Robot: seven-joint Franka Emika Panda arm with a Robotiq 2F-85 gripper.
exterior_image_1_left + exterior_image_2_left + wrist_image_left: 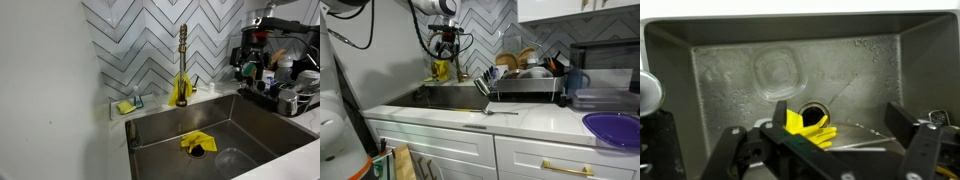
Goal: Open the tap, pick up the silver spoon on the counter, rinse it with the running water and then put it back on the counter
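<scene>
The gold tap [182, 65] stands at the back edge of the counter [540, 120], behind the sink [250, 122]. The silver spoon [490, 113] lies near the counter's front edge. The claw [820, 145] hangs over the basin, fingers spread wide and holding nothing, above a yellow glove [800, 122] by the drain.

Sink basin [160, 138]: open from above; clear plastic container on the floor in the upper half of the wrist view.
Yellow glove [808, 125]: obstacle, bunched at the drain, lower centre of the wrist view.
Tap [182, 60]: upright at the back rim, mid-frame in an exterior view; clear air on both sides.
Sponge tray [128, 105]: on the ledge, left of the tap.
Dish rack [525, 88]: loaded, closes off the basin's right side.
Table [555, 122]: front strip bare between spoon [490, 112] and purple lid [615, 128], lower right.
</scene>
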